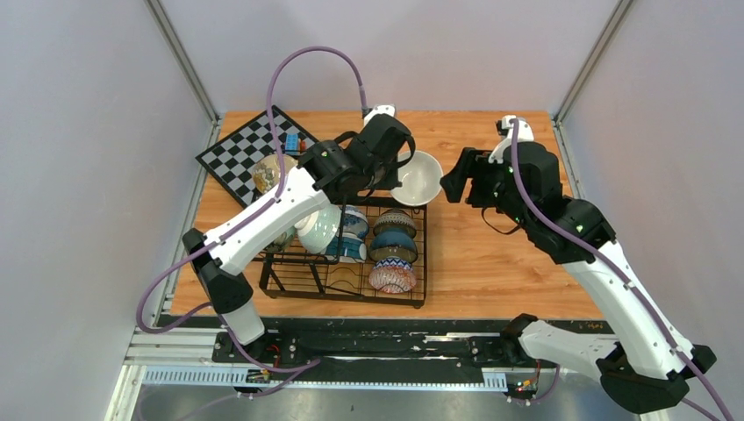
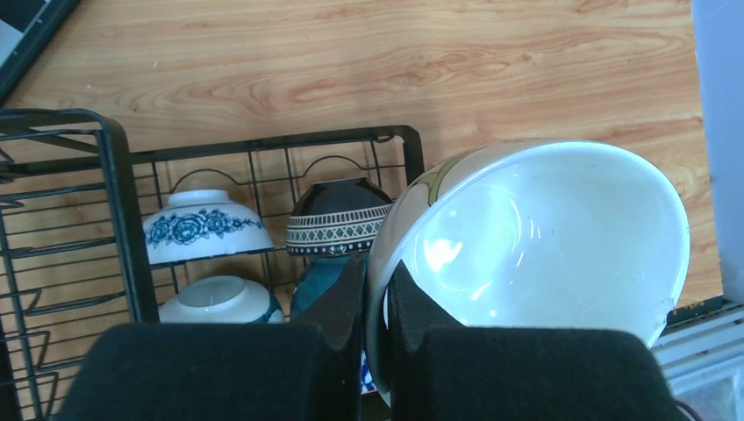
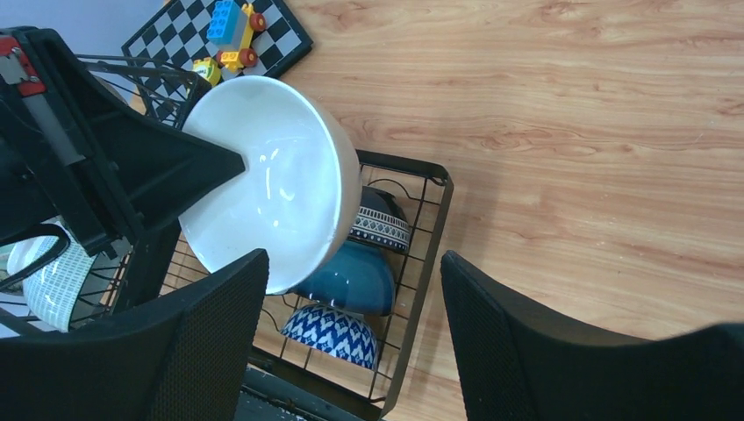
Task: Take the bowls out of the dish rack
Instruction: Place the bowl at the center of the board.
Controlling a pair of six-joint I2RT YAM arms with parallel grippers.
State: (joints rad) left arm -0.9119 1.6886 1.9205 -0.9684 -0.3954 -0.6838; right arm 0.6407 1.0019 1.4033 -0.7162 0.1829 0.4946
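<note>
My left gripper [image 2: 375, 294] is pinching the white bowl [image 1: 419, 178] by its rim, above the rack's [image 1: 351, 296] one o'clock corner. My right gripper [image 3: 353, 289] is gaping empty at the bowl's three o'clock. I should be centring its fingers on the free rim before closing.

Near-left on table [image 1: 500, 263], dish rack [image 1: 342, 296], bowls [image 1: 393, 248] inside, chessboard [image 1: 230, 160] behind, raised bowl [image 1: 419, 178] over its far-right corner
</note>
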